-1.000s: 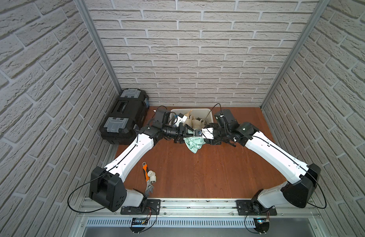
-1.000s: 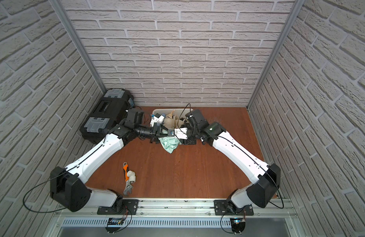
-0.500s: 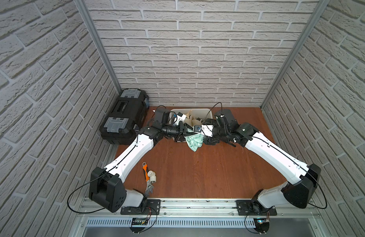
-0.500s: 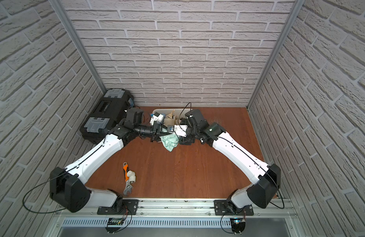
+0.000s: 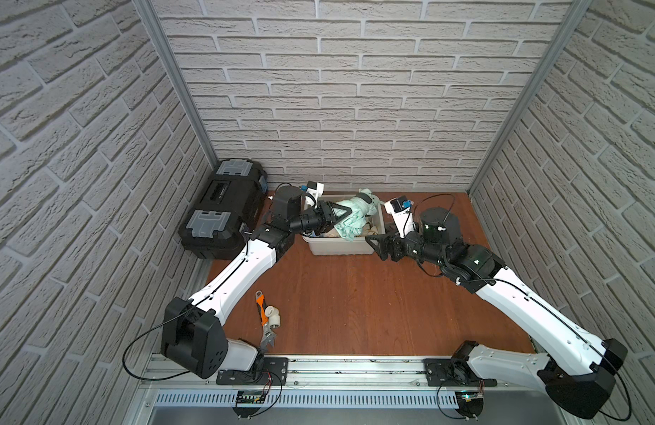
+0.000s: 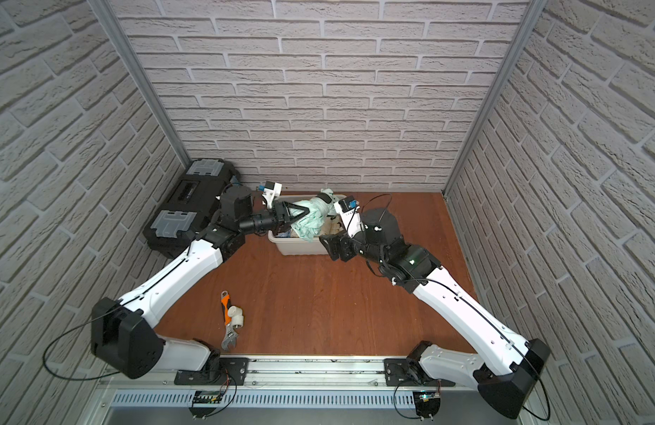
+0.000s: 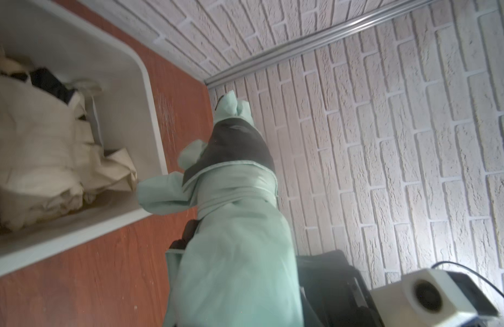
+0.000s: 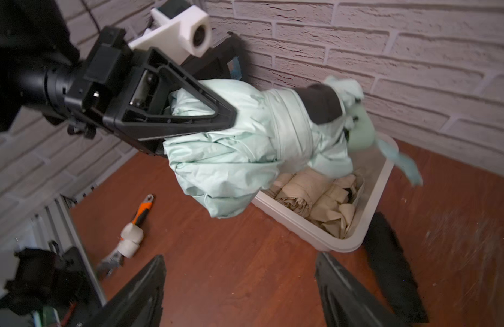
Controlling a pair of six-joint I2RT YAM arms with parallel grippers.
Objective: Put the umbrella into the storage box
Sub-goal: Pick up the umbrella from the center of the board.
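The umbrella point(image 5: 355, 218) point(image 6: 312, 217) is a folded mint-green bundle with a dark band. My left gripper point(image 5: 347, 212) point(image 6: 306, 212) is shut on its loose fabric end and holds it lying across above the storage box point(image 5: 337, 247) point(image 6: 300, 248). In the left wrist view the umbrella point(image 7: 236, 254) covers the jaws. The right wrist view shows the umbrella point(image 8: 245, 136) hanging over the near rim of the storage box point(image 8: 301, 228). My right gripper point(image 5: 374, 248) point(image 8: 240, 260) is open and holds nothing, raised near the box's front right corner.
Beige folded bundles point(image 8: 316, 195) fill the box. A black toolbox point(image 5: 222, 209) stands against the left wall. An orange-handled wrench point(image 5: 263, 320) and a white pipe fitting point(image 5: 273, 317) lie near the front left, beside the left arm.
The right gripper has let go of the umbrella, opened, and risen a little. The left gripper has carried the umbrella from in front of the box to above it.
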